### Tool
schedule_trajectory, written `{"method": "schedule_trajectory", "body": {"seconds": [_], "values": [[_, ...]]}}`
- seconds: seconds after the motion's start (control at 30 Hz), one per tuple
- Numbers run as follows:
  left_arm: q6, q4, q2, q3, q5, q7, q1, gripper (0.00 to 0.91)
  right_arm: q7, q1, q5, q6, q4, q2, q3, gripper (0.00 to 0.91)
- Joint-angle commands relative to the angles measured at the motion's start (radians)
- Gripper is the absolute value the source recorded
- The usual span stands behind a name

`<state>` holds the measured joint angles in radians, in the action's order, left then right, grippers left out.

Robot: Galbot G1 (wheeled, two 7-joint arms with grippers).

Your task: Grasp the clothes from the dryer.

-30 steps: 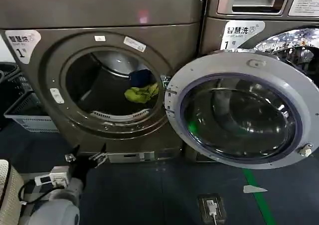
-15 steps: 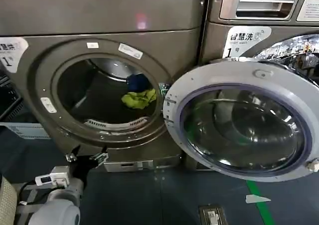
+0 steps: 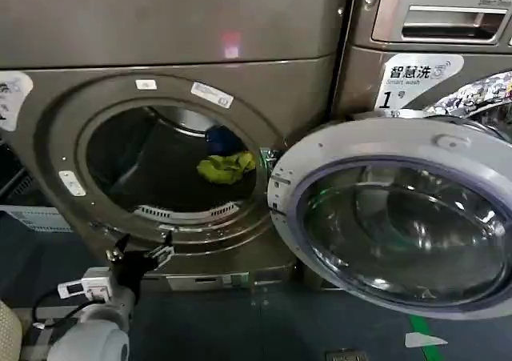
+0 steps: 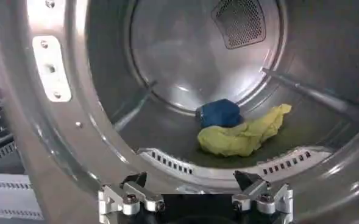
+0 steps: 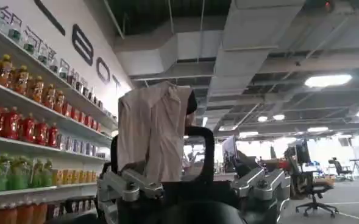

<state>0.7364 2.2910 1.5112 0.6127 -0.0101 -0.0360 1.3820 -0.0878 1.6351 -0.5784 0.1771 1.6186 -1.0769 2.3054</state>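
Since the earlier head frames, the left end effector (image 3: 142,254) has come up a little closer to the lower rim of the dryer (image 3: 304,97), and the open round door (image 3: 400,217) now sits lower and further right in the picture. In the head view there is one drum with two clothes (image 3: 226,167) inside: one yellow-green piece and one dark blue piece just behind it, touching. A second machine (image 3: 416,77) with a "Smart wash" label stands to the right.

In the left wrist view, the left end effector (image 4: 195,196) is released, its two fingers spread apart, holding nothing, just outside the porthole rim. Both clothes (image 4: 243,135) lie on the drum floor, the blue one against the yellow-green one.

In the right wrist view, the right end effector (image 5: 194,189) is also released and empty, facing shelves (image 5: 27,103) of bottles and a whitish cloth (image 5: 150,131) hung on a stand.
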Motion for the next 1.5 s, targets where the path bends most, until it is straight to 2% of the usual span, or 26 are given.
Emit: {"method": "schedule_trajectory", "body": {"seconds": [0.03,0.97,1.1,1.33,1.5], "values": [[0.049,0.001,0.0,-0.002,0.002,-0.001,0.001,0.907,0.0,0.0,0.0,-0.001,0.0,-0.001,0.001,0.907],[0.049,-0.019,0.005,-0.018,0.044,-0.001,-0.004,0.907,-0.002,0.002,0.0,-0.025,-0.005,-0.004,-0.004,0.907],[-0.02,-0.051,0.001,-0.041,0.127,0.008,-0.011,0.907,-0.003,0.002,0.0,-0.029,-0.005,-0.003,-0.006,0.907],[-0.097,-0.143,0.0,-0.097,0.112,0.05,-0.123,0.907,-0.007,-0.002,0.0,-0.029,0.005,-0.002,-0.012,0.907],[-0.091,-0.266,-0.002,-0.112,0.08,0.057,-0.266,0.907,-0.007,-0.001,0.0,-0.03,0.01,-0.001,-0.013,0.907]]}}
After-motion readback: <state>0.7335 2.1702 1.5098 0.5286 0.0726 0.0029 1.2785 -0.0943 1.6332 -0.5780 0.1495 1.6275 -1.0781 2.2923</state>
